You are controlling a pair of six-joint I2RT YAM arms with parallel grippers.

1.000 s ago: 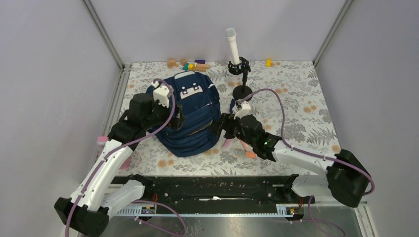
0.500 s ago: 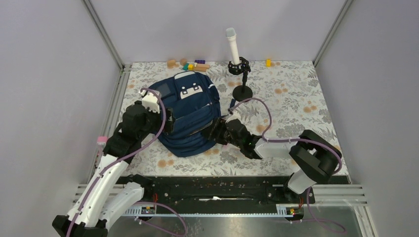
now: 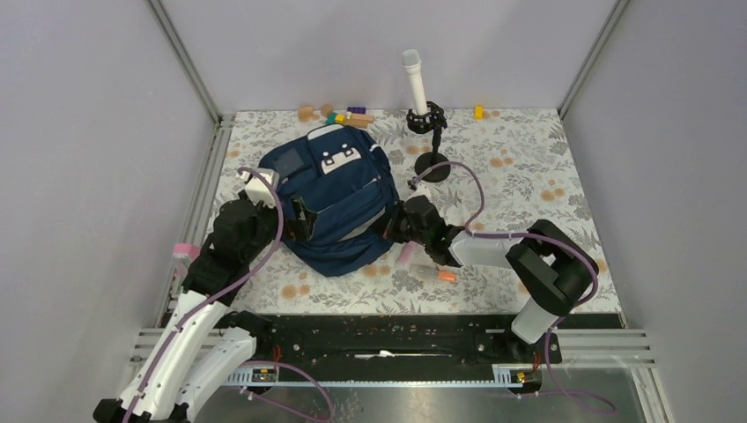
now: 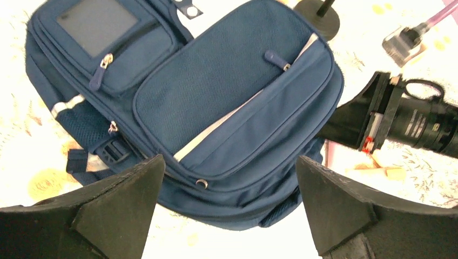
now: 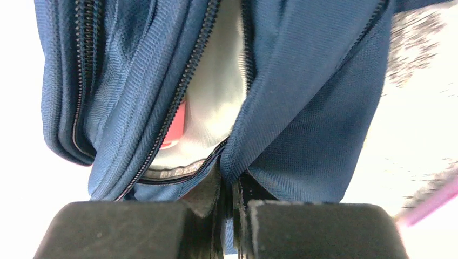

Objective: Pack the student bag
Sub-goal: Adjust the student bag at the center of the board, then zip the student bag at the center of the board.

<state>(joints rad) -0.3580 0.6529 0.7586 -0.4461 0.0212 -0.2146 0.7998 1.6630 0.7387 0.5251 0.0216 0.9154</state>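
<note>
The student bag (image 3: 339, 194), navy with white trim, lies flat on the flowered table. My right gripper (image 3: 389, 231) is at its right near edge. In the right wrist view that gripper (image 5: 232, 197) is shut on a fold of the bag (image 5: 302, 108) beside the open zipper. Grey lining and something red (image 5: 175, 129) show inside the opening. My left gripper (image 3: 297, 218) hangs by the bag's left side. Its fingers (image 4: 121, 199) stand wide apart above the bag's (image 4: 232, 102) lower edge, holding nothing.
A pink pen (image 3: 407, 256) and an orange-tipped one (image 3: 440, 275) lie on the table just right of the bag. A black stand (image 3: 432, 141) holding a white tube (image 3: 414, 81) is at the back. Coloured blocks (image 3: 345, 115) and a yellow block (image 3: 478, 112) line the far edge.
My right gripper has closed on the bag's edge at the zipper opening, and the right arm has folded in toward the bag. The left arm has drawn back to the left, still open.
</note>
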